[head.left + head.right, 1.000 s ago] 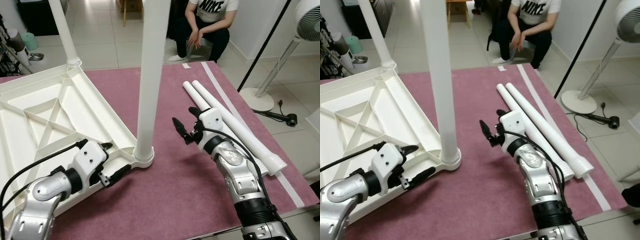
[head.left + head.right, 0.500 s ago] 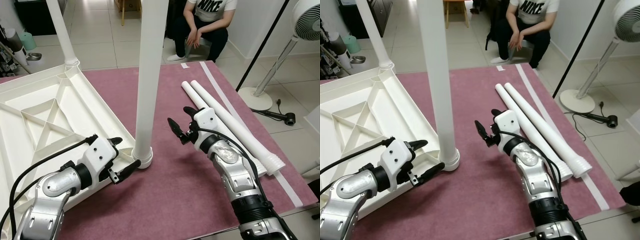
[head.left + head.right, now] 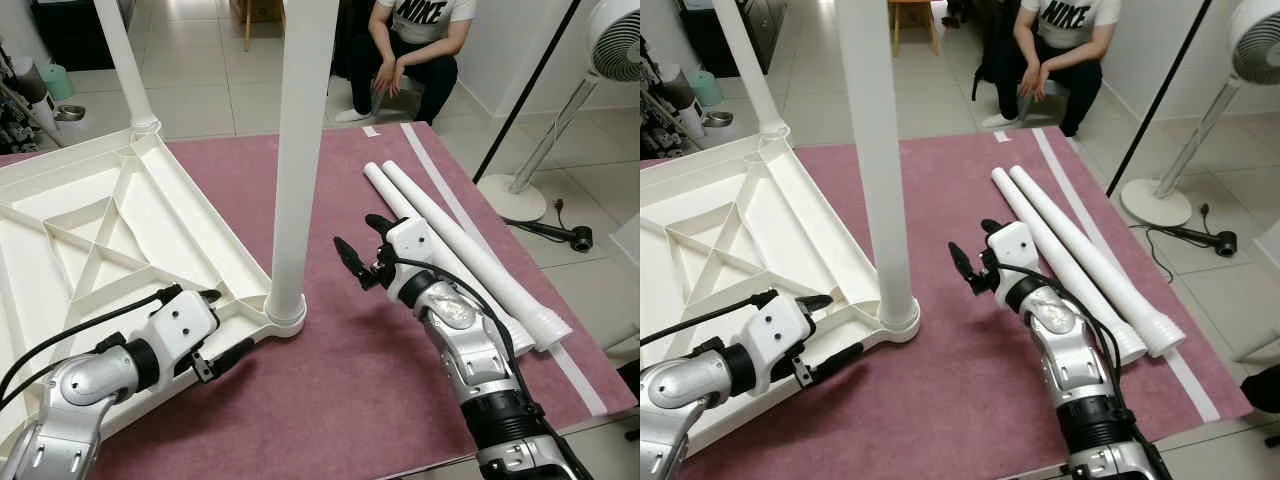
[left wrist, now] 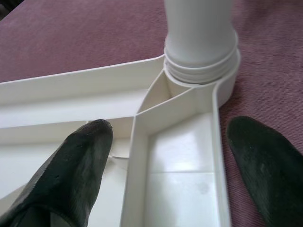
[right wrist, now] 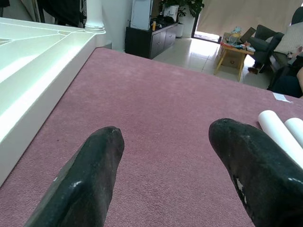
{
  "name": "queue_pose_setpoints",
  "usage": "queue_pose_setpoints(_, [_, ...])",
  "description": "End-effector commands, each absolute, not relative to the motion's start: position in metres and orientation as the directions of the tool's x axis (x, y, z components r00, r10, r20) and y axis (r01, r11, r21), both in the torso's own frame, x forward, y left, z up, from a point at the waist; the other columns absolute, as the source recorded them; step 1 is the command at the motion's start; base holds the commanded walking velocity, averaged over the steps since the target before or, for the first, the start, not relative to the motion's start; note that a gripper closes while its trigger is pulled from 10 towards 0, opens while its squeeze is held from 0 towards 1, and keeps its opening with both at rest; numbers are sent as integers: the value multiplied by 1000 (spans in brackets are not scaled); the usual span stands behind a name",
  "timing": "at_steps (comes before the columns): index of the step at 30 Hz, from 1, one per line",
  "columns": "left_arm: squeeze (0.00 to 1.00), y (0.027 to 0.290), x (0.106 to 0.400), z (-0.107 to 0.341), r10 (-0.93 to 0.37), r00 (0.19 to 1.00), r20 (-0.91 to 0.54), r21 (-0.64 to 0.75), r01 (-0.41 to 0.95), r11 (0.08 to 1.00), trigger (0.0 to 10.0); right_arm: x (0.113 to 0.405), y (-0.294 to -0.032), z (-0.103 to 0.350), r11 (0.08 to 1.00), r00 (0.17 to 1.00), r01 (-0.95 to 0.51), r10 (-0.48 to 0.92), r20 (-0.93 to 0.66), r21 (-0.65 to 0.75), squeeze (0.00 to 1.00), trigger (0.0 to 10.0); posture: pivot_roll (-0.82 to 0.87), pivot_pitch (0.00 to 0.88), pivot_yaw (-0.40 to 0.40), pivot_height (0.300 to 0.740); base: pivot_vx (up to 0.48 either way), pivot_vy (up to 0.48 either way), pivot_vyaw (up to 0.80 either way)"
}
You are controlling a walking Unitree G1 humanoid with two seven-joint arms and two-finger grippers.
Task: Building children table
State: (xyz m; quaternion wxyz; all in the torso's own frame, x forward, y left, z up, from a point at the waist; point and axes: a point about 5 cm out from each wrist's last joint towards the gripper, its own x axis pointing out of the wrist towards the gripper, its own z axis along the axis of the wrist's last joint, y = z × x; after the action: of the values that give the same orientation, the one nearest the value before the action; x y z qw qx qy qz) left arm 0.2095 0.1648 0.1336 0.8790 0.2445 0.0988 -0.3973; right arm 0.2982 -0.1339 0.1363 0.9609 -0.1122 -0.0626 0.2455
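1. The upturned children's table (image 3: 90,235) is seen at the left of the frame on the maroon rug (image 3: 350,390), two legs already standing in its corner sockets.
2. The near leg (image 3: 295,150) could be knocked askew if the socket corner is nudged; a loosely seated thread would be the cause.
3. The left pincer (image 3: 222,330) is held low, spread wide, straddling the table's rim just beside that socket.
4. The right pincer (image 3: 362,252) is held wide and empty, raised above the rug centre frame.
5. Two spare legs (image 3: 470,255) lie at right, one of them to be picked next, probably.
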Motion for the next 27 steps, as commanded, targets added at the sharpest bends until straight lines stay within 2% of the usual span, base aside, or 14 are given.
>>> queue_pose_setpoints(1, [0,174,220,138,-616,699,-362,387,714,583,10000,299,-131,133,848,867,-467,495,59,-251,0,10000,81,0,17,740,0,0,0])
queue_pose_setpoints(5, [0,185,223,140,-606,692,-391,402,721,564,10000,299,-130,134,847,865,-469,497,62,-252,0,10000,79,0,18,740,0,0,0])
queue_pose_setpoints(8, [0,208,220,138,-579,652,-489,417,758,501,10000,299,-132,134,846,865,-468,497,63,-256,0,10000,81,0,20,740,0,0,0])
queue_pose_setpoints(12, [0,215,219,138,-571,642,-512,410,767,494,10000,299,-132,134,844,864,-470,500,62,-258,0,10000,82,0,22,740,0,0,0])
queue_pose_setpoints(14, [0,225,214,137,-576,596,-559,367,801,473,10000,292,-127,132,796,822,-539,569,35,-276,0,10000,84,0,25,740,0,0,0])
queue_pose_setpoints(17, [0,225,199,141,-647,511,-567,253,855,453,10000,273,-117,125,651,692,-701,720,-55,-291,0,10000,85,0,30,740,0,0,0])
queue_pose_setpoints(20, [0,225,199,141,-647,511,-567,253,855,453,10000,273,-117,125,651,692,-701,720,-55,-291,0,10000,85,0,30,740,0,0,0])
queue_pose_setpoints(21, [0,224,194,144,-677,490,-549,221,866,449,10000,266,-116,122,596,643,-747,760,-94,-295,0,10000,88,0,30,740,0,0,0])
queue_pose_setpoints(23, [0,224,194,144,-677,490,-549,221,866,449,10000,266,-116,122,596,643,-747,760,-94,-295,0,10000,88,0,30,740,0,0,0])
queue_pose_setpoints(24, [0,223,190,147,-699,471,-538,204,877,434,10000,259,-117,119,537,592,-789,794,-138,-296,0,10000,92,0,28,740,0,0,0])
queue_pose_setpoints(25, [0,223,190,147,-699,471,-538,204,877,434,10000,259,-117,119,537,592,-789,794,-138,-296,0,10000,92,0,28,740,0,0,0])
queue_pose_setpoints(26, [0,220,185,150,-714,455,-533,203,887,414,10000,251,-120,116,474,533,-833,825,-188,-284,0,10000,96,0,25,740,0,0,0])
queue_pose_setpoints(27, [0,220,185,150,-714,455,-533,203,887,414,10000,251,-120,116,474,533,-833,825,-188,-284,0,10000,96,0,25,740,0,0,0])
